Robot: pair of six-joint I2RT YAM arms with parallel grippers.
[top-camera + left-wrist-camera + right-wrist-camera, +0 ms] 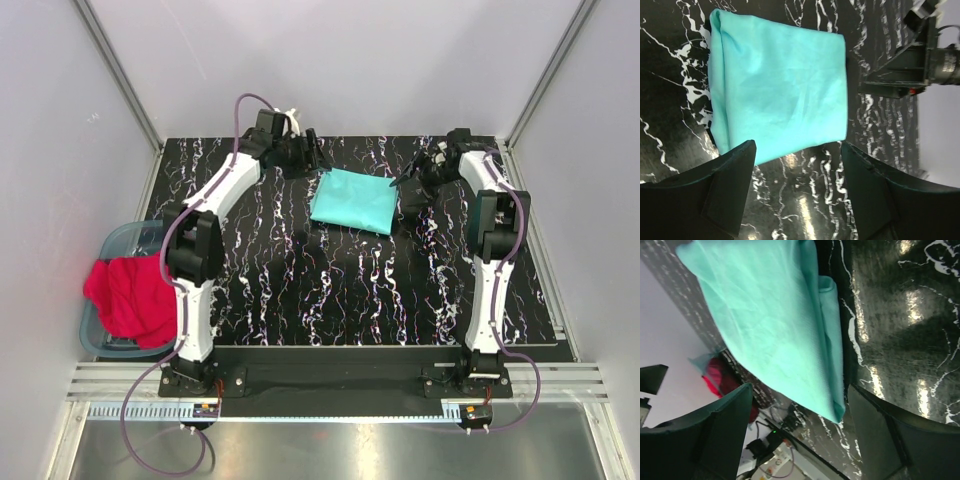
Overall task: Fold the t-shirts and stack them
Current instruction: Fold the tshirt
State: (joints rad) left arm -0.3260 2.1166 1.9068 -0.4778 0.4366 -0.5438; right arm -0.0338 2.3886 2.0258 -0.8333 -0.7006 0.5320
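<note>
The mint-teal t-shirt lies folded into a flat rectangle on the black marbled table, far centre. It fills the left wrist view and the right wrist view. My left gripper is open and empty just off the shirt's far left corner. My right gripper is open and empty beside the shirt's right edge. The red t-shirt lies crumpled, draped over the tub at the left edge; a bit of it shows in the right wrist view.
A translucent blue-grey plastic tub stands off the table's left side under the red shirt. White enclosure walls and metal posts surround the table. The arm bases are bolted to the near rail.
</note>
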